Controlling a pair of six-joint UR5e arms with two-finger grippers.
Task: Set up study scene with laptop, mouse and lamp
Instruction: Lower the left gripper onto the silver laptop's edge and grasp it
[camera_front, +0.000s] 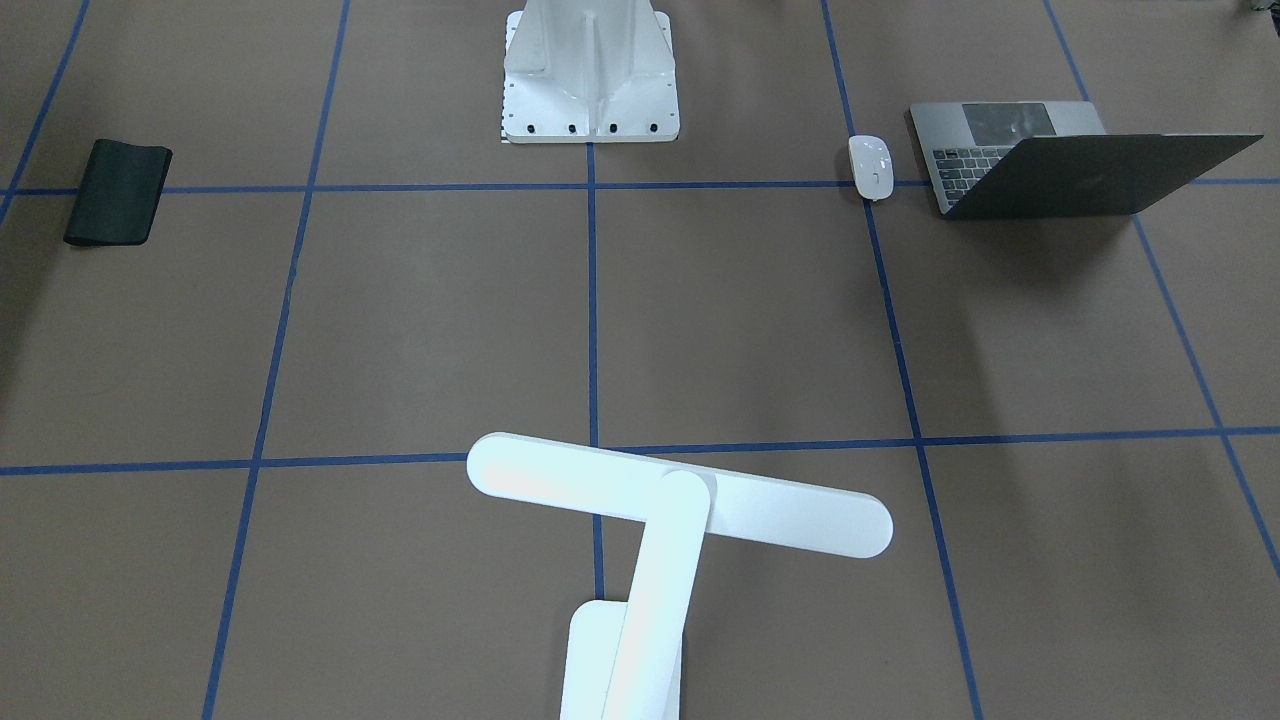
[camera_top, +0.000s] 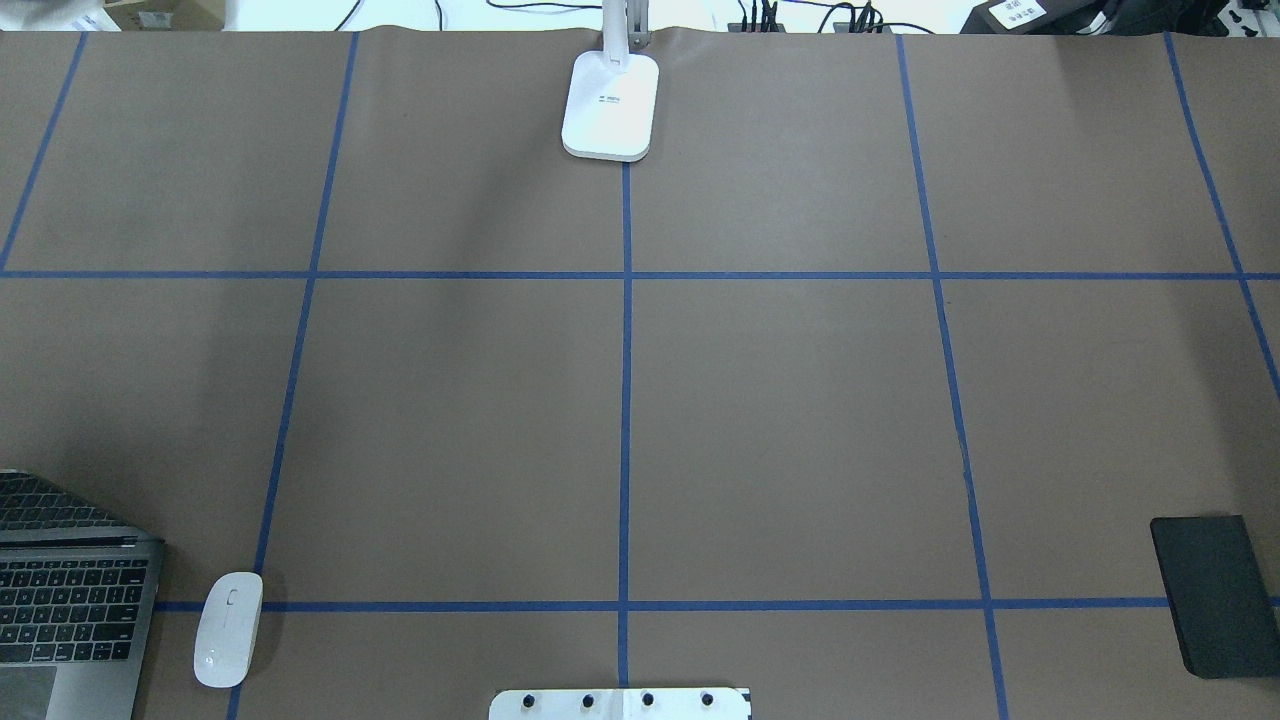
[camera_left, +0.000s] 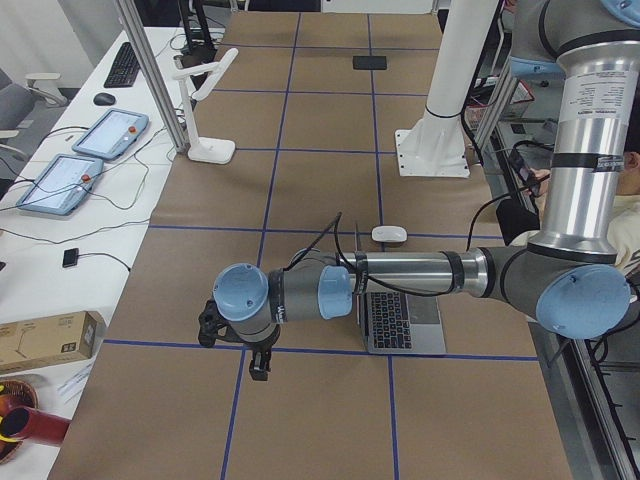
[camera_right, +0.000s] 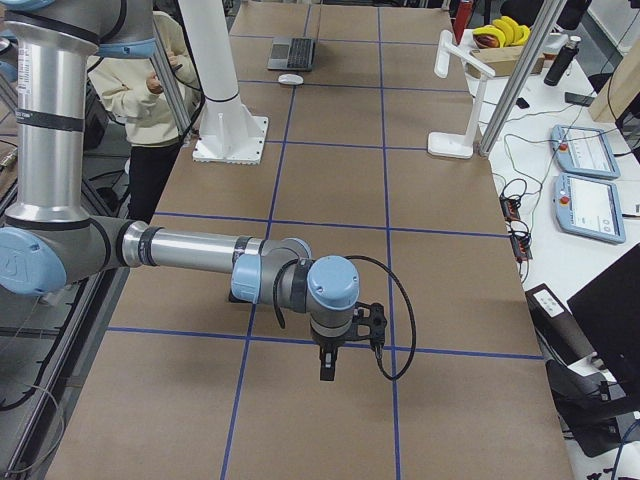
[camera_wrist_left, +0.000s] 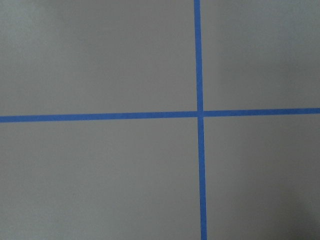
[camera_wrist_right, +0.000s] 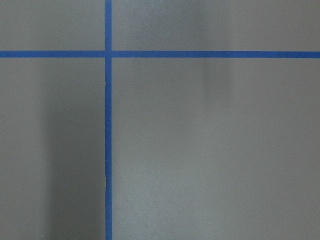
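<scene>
The open space-grey laptop (camera_top: 70, 600) sits at the near left edge of the table. The white mouse (camera_top: 229, 629) lies just to its right (camera_front: 870, 166). The white lamp stands at the far middle edge on its base (camera_top: 611, 105), its bar head (camera_front: 680, 495) over the table. My left gripper (camera_left: 258, 370) hangs over the table beyond the laptop, my right gripper (camera_right: 326, 372) over the table's right part. Both show only in the side views, and both are open. The wrist views show only brown paper and blue tape.
A flat black mat (camera_top: 1215, 595) lies at the near right. The white bolted pedestal (camera_top: 620, 705) stands at the near middle edge. Blue tape lines (camera_top: 626, 400) grid the brown table cover. A person (camera_right: 150, 90) stands beside the table near the laptop end.
</scene>
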